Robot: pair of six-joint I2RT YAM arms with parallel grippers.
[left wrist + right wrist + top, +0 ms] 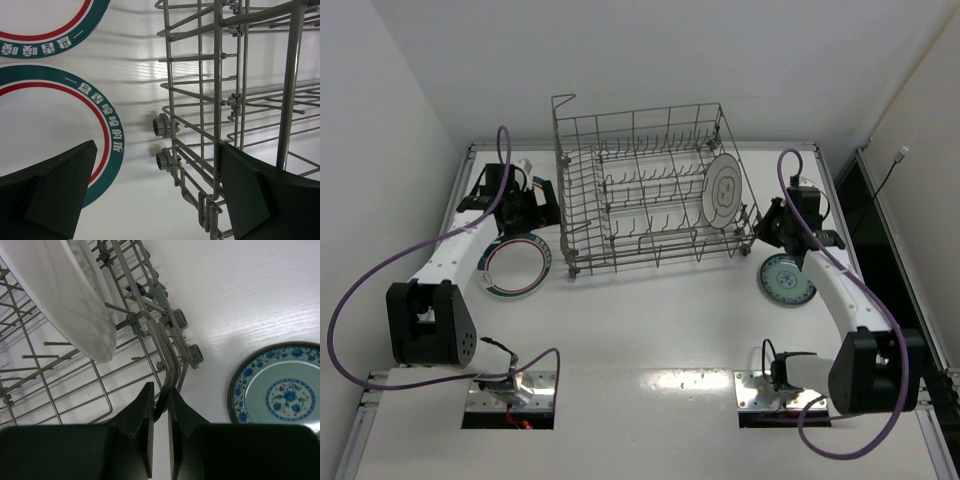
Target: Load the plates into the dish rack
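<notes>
Only lettering anywhere: white Chinese characters printed along the green rim band of two ringed plates in the left wrist view. About six on the nearer plate (107, 131), curving down its right side after a thin white dash; a shorter run on the farther plate (50, 47). Upside down and skewed, so can't tell which characters

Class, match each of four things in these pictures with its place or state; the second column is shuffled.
1 white plate with thin dark rim
2 teal plate
3 left gripper
4 right gripper

a open
b standing in the dish rack
c shut on a rack wire
d flat on the table

Pairs: 1-b, 2-d, 3-a, 4-c
</notes>
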